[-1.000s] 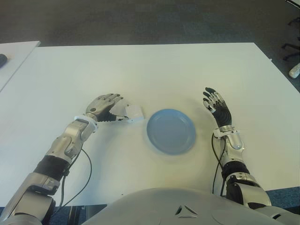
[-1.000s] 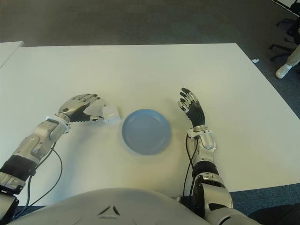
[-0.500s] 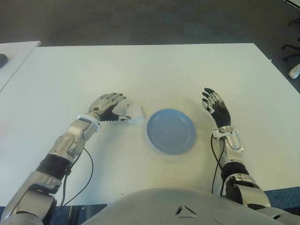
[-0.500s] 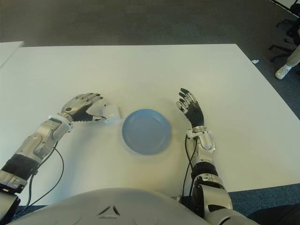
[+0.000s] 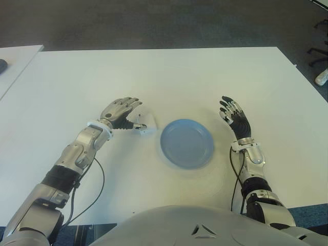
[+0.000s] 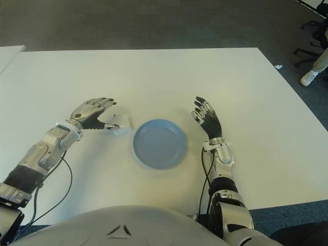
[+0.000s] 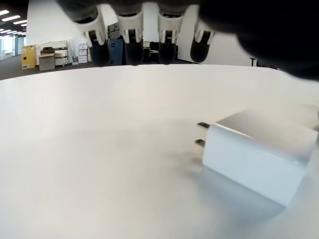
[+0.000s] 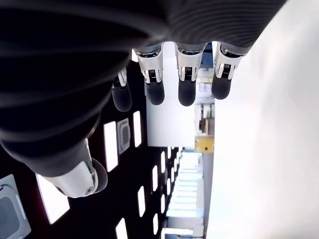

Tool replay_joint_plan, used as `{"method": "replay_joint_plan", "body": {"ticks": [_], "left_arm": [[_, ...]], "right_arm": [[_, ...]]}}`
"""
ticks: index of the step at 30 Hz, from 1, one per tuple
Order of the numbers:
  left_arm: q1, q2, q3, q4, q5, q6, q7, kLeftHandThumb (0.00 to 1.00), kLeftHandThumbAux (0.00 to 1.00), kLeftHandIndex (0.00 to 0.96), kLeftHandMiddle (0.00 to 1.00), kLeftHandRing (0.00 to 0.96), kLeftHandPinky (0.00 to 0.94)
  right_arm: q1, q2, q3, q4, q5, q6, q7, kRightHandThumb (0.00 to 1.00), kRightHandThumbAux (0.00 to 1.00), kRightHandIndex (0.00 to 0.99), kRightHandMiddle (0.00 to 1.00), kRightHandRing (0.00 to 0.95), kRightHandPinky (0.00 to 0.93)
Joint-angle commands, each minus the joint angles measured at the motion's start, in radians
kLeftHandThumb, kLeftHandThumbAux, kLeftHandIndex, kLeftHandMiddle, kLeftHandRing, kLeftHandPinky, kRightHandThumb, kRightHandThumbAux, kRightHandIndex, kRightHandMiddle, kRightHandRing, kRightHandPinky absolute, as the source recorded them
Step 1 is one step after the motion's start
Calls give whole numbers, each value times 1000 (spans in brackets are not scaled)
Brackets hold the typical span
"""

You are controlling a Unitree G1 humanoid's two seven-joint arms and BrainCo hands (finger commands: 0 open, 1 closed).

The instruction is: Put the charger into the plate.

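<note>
— Where is the charger (image 5: 144,124)?

— On the white table (image 5: 205,77), just left of the blue plate (image 5: 186,143) and apart from its rim. It is a small white block; in the left wrist view its two prongs (image 7: 201,134) stick out sideways, and the body lies flat on the tabletop.

— And the left hand (image 5: 121,111)?

— Over the charger's left side, fingers spread wide and holding nothing. The wrist camera shows the fingertips (image 7: 130,35) raised above the table — the charger sits below them, with no finger closed on it. I cannot tell whether the thumb touches the block.

— What about the other one?

— The right hand (image 5: 234,119) shows to the right of the plate, palm facing sideways, fingers (image 8: 185,74) open and relaxed, empty. It does not touch the table.

— Anything in the plate?

— Only its blue surface shows.
</note>
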Motion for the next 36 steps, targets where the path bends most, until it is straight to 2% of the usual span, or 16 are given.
{"method": "replay_joint_plan", "body": {"ticks": [1,18,36], "left_arm": [[-8,-16,-22,13,9,0,-11,400,223,2,6,0,66],[-18,-23,-34,-10,12,14,-28,405,228,0,9,2,74],[-47,-47,-58,38,1,19,-44,435,221,1,0,0,64]], "right_arm": [[125,104,16,75,11,-5,-12,248,666,121,101,80,65],[134,114,26,66,2,-10,-25,248,666,121,101,80,65],[145,115,33,49,3,-7,-30,248,666,121,101,80,65]]}}
